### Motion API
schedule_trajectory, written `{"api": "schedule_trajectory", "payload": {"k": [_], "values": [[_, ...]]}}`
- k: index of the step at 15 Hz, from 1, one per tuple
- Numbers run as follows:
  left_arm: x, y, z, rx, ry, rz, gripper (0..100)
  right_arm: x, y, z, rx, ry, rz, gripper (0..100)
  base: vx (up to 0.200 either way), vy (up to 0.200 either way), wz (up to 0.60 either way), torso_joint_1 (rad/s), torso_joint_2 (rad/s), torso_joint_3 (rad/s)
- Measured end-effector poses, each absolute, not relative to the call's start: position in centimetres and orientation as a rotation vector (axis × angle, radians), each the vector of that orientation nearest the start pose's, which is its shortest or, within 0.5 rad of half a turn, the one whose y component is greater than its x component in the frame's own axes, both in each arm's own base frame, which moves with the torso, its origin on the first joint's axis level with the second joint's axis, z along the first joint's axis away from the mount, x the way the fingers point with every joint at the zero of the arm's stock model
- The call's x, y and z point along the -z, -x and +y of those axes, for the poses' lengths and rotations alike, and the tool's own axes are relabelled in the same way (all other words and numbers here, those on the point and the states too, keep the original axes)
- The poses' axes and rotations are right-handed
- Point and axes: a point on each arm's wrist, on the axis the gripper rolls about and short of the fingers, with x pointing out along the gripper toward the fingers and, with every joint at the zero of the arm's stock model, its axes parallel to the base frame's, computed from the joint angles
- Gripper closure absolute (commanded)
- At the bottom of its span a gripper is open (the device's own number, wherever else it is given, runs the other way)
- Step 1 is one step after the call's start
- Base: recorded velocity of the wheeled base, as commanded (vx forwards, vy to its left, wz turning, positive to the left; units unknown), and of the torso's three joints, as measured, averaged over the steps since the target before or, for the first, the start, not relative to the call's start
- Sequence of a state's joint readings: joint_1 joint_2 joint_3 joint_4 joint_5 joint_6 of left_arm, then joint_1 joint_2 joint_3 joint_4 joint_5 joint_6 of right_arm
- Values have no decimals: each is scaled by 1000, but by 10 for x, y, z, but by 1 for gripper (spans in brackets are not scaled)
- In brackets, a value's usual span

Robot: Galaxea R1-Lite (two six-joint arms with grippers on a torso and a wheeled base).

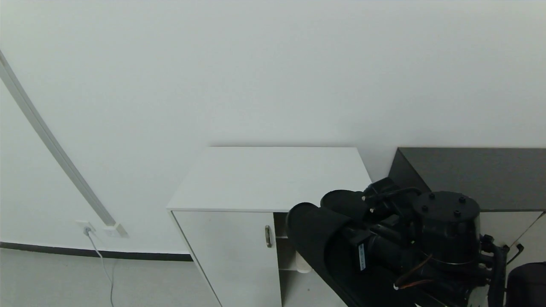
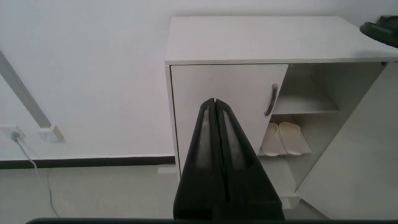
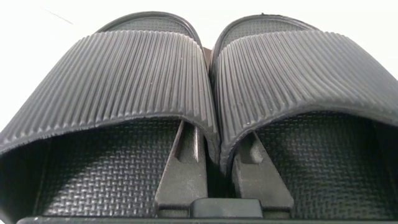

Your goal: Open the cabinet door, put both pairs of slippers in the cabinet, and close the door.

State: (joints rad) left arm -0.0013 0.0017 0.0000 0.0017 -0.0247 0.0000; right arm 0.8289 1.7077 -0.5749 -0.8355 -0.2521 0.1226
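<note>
While the white slippers (image 2: pixel 285 138) are sitting on a lower shelf of the open cabinet (image 1: pixel 264 179), the right tool (image 3: pixel 217 171) is clamping the black slippers (image 3: pixel 130 74) together, seemingly just outside the opening. The left tool (image 2: pixel 215 109) is hanging closed, empty. Black pair and door-closing are still pending.

White cabinet (image 1: pixel 264 179), white slippers (image 2: pixel 285 138), black slippers (image 3: pixel 143 81) with ribbed straps and cross-hatched footbeds, pale grey floor (image 1: pixel 42 277)

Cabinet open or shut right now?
Open on its right half: the cabinet shows shelves and white slippers inside. The left door is shut.
</note>
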Motion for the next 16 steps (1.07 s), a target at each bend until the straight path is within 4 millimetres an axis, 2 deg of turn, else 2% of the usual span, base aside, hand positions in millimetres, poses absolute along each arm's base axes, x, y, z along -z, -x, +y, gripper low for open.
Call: {"api": "schedule_trajectory", "payload": {"k": [8, 16], "values": [[-75, 23, -1, 26, 0, 3, 100, -138, -195, 201, -551, 39, 301, 100, -200, 0, 0, -2, 5, 2], [-75, 23, -1, 26, 1, 3, 100, -135, -197, 202, -548, 32, 289, 100, 0, 0, 0, 0, 0, 0]]}}
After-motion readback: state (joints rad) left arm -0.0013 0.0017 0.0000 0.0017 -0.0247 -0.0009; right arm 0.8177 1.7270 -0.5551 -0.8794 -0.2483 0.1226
